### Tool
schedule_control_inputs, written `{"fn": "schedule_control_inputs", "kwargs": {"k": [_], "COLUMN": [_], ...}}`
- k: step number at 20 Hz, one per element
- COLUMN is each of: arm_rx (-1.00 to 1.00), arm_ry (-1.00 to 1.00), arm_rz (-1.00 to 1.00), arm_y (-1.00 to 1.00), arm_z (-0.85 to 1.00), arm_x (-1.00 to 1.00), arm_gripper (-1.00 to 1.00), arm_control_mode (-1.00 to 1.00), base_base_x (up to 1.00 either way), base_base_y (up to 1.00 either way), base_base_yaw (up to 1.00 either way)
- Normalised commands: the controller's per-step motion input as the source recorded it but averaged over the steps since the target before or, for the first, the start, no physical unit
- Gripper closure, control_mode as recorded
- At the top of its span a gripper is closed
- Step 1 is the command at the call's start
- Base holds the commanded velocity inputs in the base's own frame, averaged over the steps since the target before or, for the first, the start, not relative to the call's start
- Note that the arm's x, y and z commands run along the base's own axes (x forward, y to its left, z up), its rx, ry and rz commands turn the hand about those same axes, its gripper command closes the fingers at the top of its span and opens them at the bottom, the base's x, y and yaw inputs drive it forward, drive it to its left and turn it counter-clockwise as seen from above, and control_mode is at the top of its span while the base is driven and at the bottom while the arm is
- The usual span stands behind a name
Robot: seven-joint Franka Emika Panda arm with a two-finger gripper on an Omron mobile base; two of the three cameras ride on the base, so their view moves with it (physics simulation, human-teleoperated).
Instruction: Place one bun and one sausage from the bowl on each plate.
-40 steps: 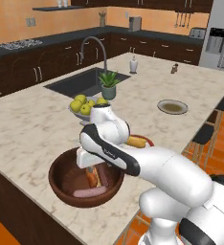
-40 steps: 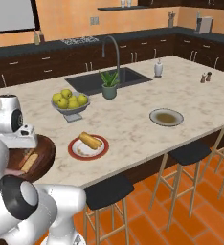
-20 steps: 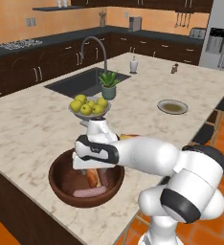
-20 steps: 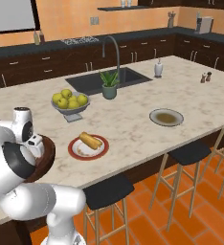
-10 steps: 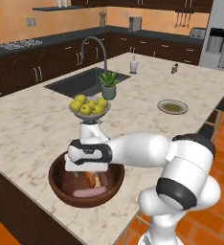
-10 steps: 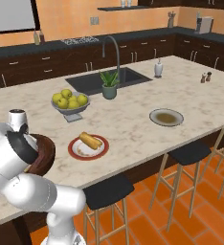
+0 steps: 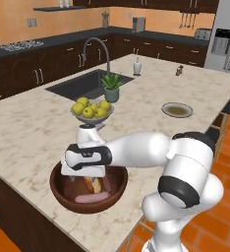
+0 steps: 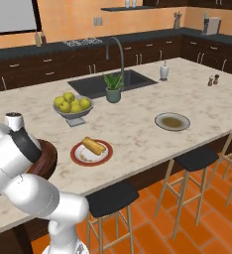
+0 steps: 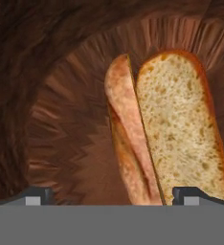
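Observation:
The dark wooden bowl [image 7: 63, 193] sits at the near counter edge, partly behind the arm in the right base view [image 8: 47, 155]. In it lie a bun [image 7: 93, 184] and a pinkish sausage [image 7: 91, 198]. My gripper [image 7: 89, 178] reaches down into the bowl, open. In the hand view the two halves of a split bun lie side by side just ahead of the gripper [image 9: 114, 198], with one half between the fingertips [image 9: 37, 196]. The red-rimmed plate [image 8: 83, 158] carries a bun [image 8: 94, 145]. The grey plate [image 8: 172, 121] [image 7: 177, 110] is bare.
A grey footed fruit bowl [image 7: 91, 109] [image 8: 72, 105] stands behind the wooden bowl. Beyond are a potted plant [image 7: 111, 88], the sink [image 7: 87, 83] with its faucet, a soap bottle [image 7: 137, 66] and shakers [image 8: 213, 80]. Stools [image 8: 197, 161] line the counter's right side.
The arm has swung round to a more level pose, the hand staying low at the bowl. The jaws have stayed open.

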Motion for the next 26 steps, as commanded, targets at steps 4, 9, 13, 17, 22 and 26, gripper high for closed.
{"fn": "schedule_control_inputs", "kwargs": {"k": [4, 9, 13, 17, 22, 26], "arm_rx": [0.00, 0.00, -0.01, 0.00, 0.00, 0.00], "arm_ry": [0.01, 0.00, -0.01, -0.12, -0.15, -0.04], "arm_rz": [0.00, 0.00, 0.00, -0.04, -0.05, -0.02], "arm_y": [0.00, 0.00, 0.00, -0.09, -0.66, -0.50], "arm_z": [0.00, -0.07, 0.36, 0.93, 0.76, 0.26], "arm_x": [0.00, 0.00, -0.37, -0.76, -0.95, -0.35], "arm_gripper": [1.00, 1.00, 1.00, 1.00, 1.00, 1.00], "arm_control_mode": [-1.00, -1.00, -1.00, -1.00, -1.00, 1.00], "base_base_x": [0.00, 0.00, 0.00, 0.00, 0.00, -0.31], "base_base_y": [0.00, 0.00, 0.00, 0.00, 0.00, -0.50], "base_base_yaw": [0.00, 0.00, 0.00, 0.00, 0.00, -0.01]}}
